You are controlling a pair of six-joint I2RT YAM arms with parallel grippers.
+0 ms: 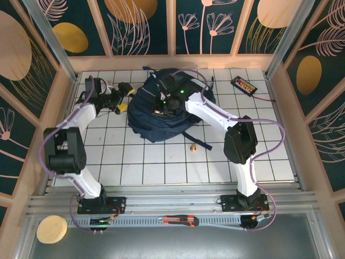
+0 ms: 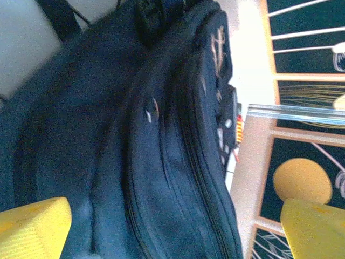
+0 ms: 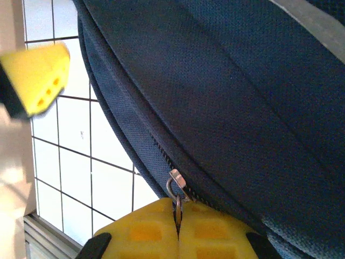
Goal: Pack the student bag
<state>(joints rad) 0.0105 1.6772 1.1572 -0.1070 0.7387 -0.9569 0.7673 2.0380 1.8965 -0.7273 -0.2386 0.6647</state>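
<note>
a large dark navy fabric backpack lies toward the back of the white tiled table, near its middle; the right gripper rests on top of it, yellow fingers pressed together, pinching the small metal zipper pull; the left gripper sits just beside the bag's left edge, fingers spread wide, holding nothing; a small brass object lies on the tiles near the bag's front.

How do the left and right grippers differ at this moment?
The left gripper is open, fingers wide apart; the right gripper is shut on the zipper pull. The left gripper holds nothing, facing the bag's side; the right gripper sits at the bag's zipper seam. Both have yellow fingers.
</note>
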